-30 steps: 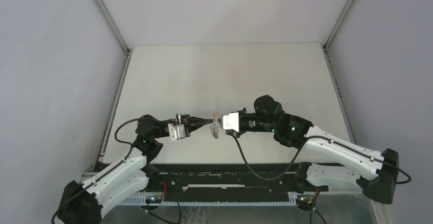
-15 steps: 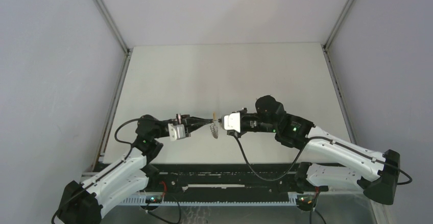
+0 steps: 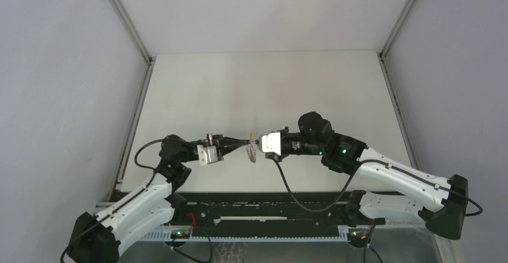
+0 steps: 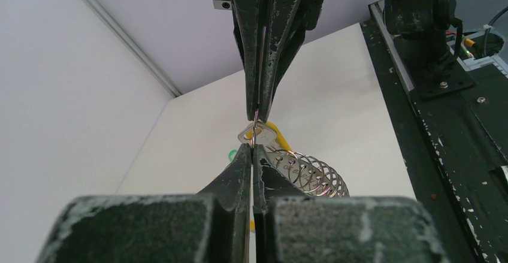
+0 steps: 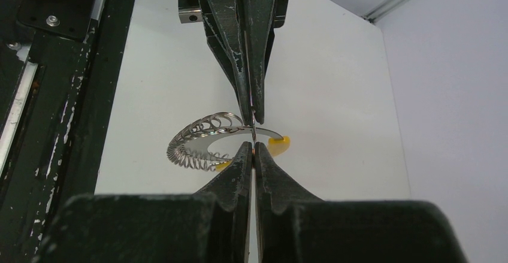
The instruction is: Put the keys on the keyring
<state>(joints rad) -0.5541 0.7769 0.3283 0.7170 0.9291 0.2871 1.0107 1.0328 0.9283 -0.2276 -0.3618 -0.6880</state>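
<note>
Out over the near middle of the white tabletop (image 3: pixel 263 83), the two arms reach toward each other and meet nose to nose in the air. The left gripper (image 4: pixel 252 152) has its black fingers pressed flat together, and the right gripper (image 5: pixel 252 148) does too, with no gap in either pair. Their tips almost touch.

Right at that meeting spot sits the small grey metal key. Its blade lies crosswise between the two noses and its head sticks out to one side.

The keyring (image 4: pixel 305 172), a big round loop of coiled grey wire with a yellow-orange stretch, hangs from the same spot. It is clear of the table, sagging just below the tips and curving off sideways.

Both pairs of fingers pinch where blade and wire cross. The spot is too crowded for me to tell which gripper has the key and which has the keyring.

A green speck (image 4: pixel 232 154) shows beside the left fingers, just below the grey key.
</note>
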